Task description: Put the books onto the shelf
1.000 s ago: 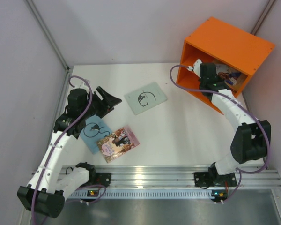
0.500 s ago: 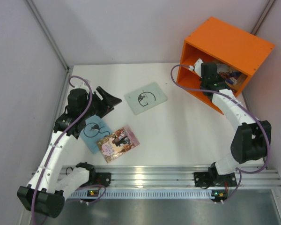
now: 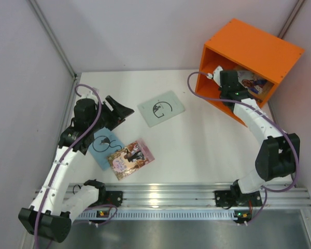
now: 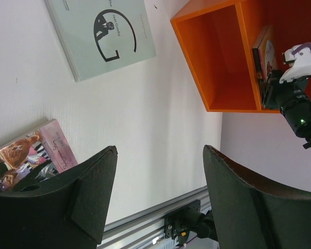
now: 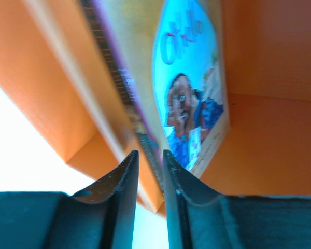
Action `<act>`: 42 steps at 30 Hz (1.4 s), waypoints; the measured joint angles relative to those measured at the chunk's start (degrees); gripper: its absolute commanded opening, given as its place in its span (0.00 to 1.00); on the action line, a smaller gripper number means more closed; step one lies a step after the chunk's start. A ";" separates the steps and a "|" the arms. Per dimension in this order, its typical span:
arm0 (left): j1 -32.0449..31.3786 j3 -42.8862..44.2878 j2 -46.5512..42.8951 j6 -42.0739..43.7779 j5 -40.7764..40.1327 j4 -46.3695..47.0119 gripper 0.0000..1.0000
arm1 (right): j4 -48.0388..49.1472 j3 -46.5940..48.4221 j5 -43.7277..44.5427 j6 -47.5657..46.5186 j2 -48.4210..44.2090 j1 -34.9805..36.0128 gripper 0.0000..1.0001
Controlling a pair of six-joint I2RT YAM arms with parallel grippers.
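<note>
The orange shelf stands at the far right, open side facing the table. My right gripper reaches into its compartment. An illustrated book lies there flat, its spine between my right gripper tips. The jaws stand narrowly open, and a sliver of shelf shows beside the spine. On the table lie a pale green book, a light blue book and a pink illustrated book. My left gripper hovers open and holds nothing, just left of the green book.
White walls close in the table on the left, back and right. The aluminium rail with both arm bases runs along the near edge. The right arm's cable loops in front of the shelf opening.
My right gripper's jaws have parted a little around the book's spine, and its wrist has edged slightly left at the shelf opening. The left gripper and the table books have stayed put.
</note>
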 measured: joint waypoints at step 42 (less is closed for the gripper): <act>0.94 -24.74 -1.51 3.04 -12.02 -3.26 0.00 | 14.91 -11.85 -60.98 65.79 12.22 31.67 0.78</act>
